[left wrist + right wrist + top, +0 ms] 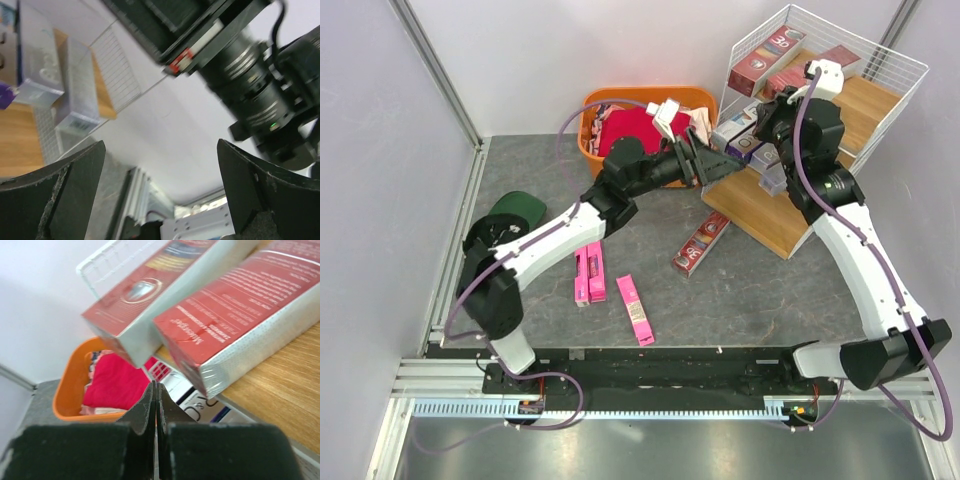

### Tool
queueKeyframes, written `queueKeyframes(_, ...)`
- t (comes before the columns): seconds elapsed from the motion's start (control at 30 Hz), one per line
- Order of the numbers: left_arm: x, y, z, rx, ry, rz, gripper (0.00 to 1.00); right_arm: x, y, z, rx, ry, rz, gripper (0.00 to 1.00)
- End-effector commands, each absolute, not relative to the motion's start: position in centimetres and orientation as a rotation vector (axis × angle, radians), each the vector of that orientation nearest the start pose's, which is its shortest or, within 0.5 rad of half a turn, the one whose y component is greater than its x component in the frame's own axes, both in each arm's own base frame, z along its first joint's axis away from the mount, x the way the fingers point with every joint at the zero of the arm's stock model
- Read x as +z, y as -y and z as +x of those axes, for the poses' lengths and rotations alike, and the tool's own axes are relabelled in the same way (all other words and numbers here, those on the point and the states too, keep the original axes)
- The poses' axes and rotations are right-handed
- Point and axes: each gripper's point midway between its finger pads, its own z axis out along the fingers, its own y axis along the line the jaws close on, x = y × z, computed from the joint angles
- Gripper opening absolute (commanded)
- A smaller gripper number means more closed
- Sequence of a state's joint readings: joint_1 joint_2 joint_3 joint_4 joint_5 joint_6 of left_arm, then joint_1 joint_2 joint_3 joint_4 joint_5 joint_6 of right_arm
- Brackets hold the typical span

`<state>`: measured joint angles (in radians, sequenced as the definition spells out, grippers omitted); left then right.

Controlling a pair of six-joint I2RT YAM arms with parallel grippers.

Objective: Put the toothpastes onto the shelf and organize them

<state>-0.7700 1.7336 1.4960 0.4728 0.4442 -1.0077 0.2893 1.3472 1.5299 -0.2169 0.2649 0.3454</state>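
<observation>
Top external: several toothpastes (765,55) sit on the shelf (775,210); we count others (one dark red, some pink) on the table (770,300); our left gripper (160,150) gapes empty, right gripper (156,395) pinched shut.

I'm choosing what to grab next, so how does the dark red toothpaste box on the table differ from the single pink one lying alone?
The dark red box looks broader than the pink box. It lies close beside the shelf's lowest board; the pink box lies well away. From above, the red one slants up-right, the pink one up-left. Both lie flat on the table.
</observation>
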Motion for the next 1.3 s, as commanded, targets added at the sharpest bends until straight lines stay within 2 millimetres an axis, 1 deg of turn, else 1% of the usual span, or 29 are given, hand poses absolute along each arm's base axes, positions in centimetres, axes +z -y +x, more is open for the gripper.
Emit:
queueKeyframes(0.0, 35.3, 42.7, 30.6, -1.384, -1.731, 0.406, 1.0, 45.6, -10.8, 40.8, 0.412, -1.529, 0.19, 0.0)
queueKeyframes(0.03, 32.9, 42.3, 30.6, -1.296, -1.8, 0.439, 1.0, 45.6, -10.9, 40.6, 0.42, -1.532, 0.184, 0.0)
queueKeyframes(0.07, 31.0, 41.6, 31.3, -1.212, -1.85, 0.412, 1.0, 45.4, -11.3, 40.5, 0.437, -1.539, 0.17, 0.0)
queueKeyframes(0.13, 28.5, 40.8, 31.8, -1.092, -1.9, 0.43, 1.0, 45.7, -11.6, 40.1, 0.456, -1.534, 0.157, 0.0)
queueKeyframes(0.17, 26.0, 39.9, 32.1, -0.998, -1.973, 0.411, 1.0, 45.8, -12.0, 39.9, 0.476, -1.536, 0.139, 0.0)
queueKeyframes(0.2, 25.1, 39.8, 32.0, -0.956, -1.995, 0.421, 1.0, 46.2, -12.1, 39.6, 0.489, -1.529, 0.131, 0.0)
queueKeyframes(0.27, 21.8, 39.1, 32.4, -0.818, -2.073, 0.439, 1.0, 46.5, -12.5, 39.2, 0.513, -1.53, 0.114, 0.0)
queueKeyframes(0.33, 19.6, 39.1, 32.2, -0.713, -2.114, 0.47, 1.0, 47.1, -13.0, 38.5, 0.55, -1.519, 0.089, 0.0)
queueKeyframes(0.37, 18.0, 39.0, 32.8, -0.638, -2.142, 0.465, 1.0, 47.2, -13.1, 38.3, 0.557, -1.518, 0.091, 0.0)
queueKeyframes(0.4, 16.7, 39.1, 32.4, -0.597, -2.177, 0.49, 1.0, 47.3, -13.6, 37.8, 0.588, -1.516, 0.066, 0.0)
queueKeyframes(0.43, 15.6, 39.2, 32.4, -0.564, -2.195, 0.505, 1.0, 47.5, -13.7, 37.6, 0.599, -1.513, 0.063, 0.0)
queueKeyframes(0.47, 13.9, 39.4, 32.7, -0.524, -2.226, 0.513, 1.0, 47.7, -13.8, 37.4, 0.609, -1.509, 0.058, 0.0)
queueKeyframes(0.5, 13.0, 39.5, 32.5, -0.503, -2.244, 0.526, 1.0, 47.8, -13.9, 37.2, 0.621, -1.508, 0.052, 0.0)
queueKeyframes(0.57, 11.7, 39.8, 32.7, -0.474, -2.264, 0.534, 1.0, 48.0, -14.0, 36.8, 0.631, -1.501, 0.045, 0.0)
queueKeyframes(0.6, 10.5, 39.9, 32.6, -0.458, -2.285, 0.547, 1.0, 48.1, -14.0, 36.6, 0.634, -1.5, 0.044, 0.0)
queueKeyframes(0.63, 9.8, 40.0, 32.6, -0.448, -2.297, 0.551, 1.0, 48.2, -14.1, 36.4, 0.64, -1.497, 0.037, 0.0)
queueKeyframes(0.67, 9.5, 40.3, 32.6, -0.452, -2.3, 0.56, 1.0, 48.2, -14.2, 36.2, 0.645, -1.5, 0.034, 0.0)
queueKeyframes(0.7, 8.1, 40.3, 32.5, -0.434, -2.323, 0.571, 1.0, 48.3, -14.1, 36.0, 0.648, -1.495, 0.034, 0.0)
queueKeyframes(0.77, 7.3, 40.5, 32.5, -0.424, -2.335, 0.578, 1.0, 48.3, -14.3, 35.8, 0.658, -1.498, 0.027, 0.0)
queueKeyframes(0.8, 6.3, 40.4, 32.4, -0.406, -2.352, 0.584, 1.0, 48.3, -14.2, 35.6, 0.659, -1.497, 0.026, 0.0)
queueKeyframes(0.83, 5.8, 40.3, 32.5, -0.394, -2.357, 0.582, 1.0, 48.4, -14.3, 35.5, 0.665, -1.496, 0.024, 0.01)
queueKeyframes(0.93, 4.3, 40.2, 32.3, -0.357, -2.376, 0.59, 0.96, 48.3, -14.4, 35.3, 0.673, -1.497, 0.023, 0.01)
queueKeyframes(1.0, 3.8, 40.3, 32.0, -0.337, -2.374, 0.604, 0.93, 48.3, -14.4, 35.3, 0.674, -1.498, 0.024, 0.01)
queueKeyframes(1.03, 3.0, 40.1, 31.9, -0.317, -2.38, 0.613, 0.9, 48.2, -14.4, 35.3, 0.675, -1.5, 0.025, 0.01)
queueKeyframes(1.07, 2.9, 40.2, 32.0, -0.317, -2.368, 0.62, 0.83, 48.3, -14.4, 35.2, 0.676, -1.497, 0.025, 0.02)
queueKeyframes(1.13, 2.2, 40.1, 31.7, -0.309, -2.368, 0.629, 0.75, 48.2, -14.3, 35.3, 0.674, -1.501, 0.029, 0.02)
queueKeyframes(1.17, 2.2, 40.3, 31.6, -0.316, -2.363, 0.631, 0.68, 48.2, -14.3, 35.2, 0.672, -1.501, 0.032, 0.02)
queueKeyframes(1.23, 2.0, 40.1, 31.5, -0.315, -2.364, 0.627, 0.65, 48.3, -14.1, 35.2, 0.664, -1.5, 0.036, 0.03)
queueKeyframes(1.27, 2.7, 40.2, 31.4, -0.326, -2.346, 0.62, 0.61, 48.4, -14.1, 35.1, 0.665, -1.499, 0.034, 0.03)
